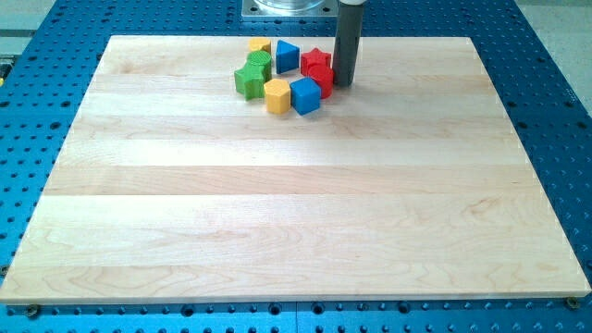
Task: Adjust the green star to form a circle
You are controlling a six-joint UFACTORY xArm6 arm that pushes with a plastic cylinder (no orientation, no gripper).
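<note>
The green star [248,80] lies at the left of a small ring of blocks near the view's top, touching a green block [260,62] above it. The ring also holds a small yellow block [260,45], a blue triangular block [287,55], a red star [315,61], a red block [321,80], a blue cube [305,95] and a yellow hexagon [277,94]. My tip [343,84] stands on the board just right of the red block, on the ring's far side from the green star.
The wooden board [296,203] rests on a blue perforated table [37,111]. The arm's metal base [289,7] shows at the view's top edge.
</note>
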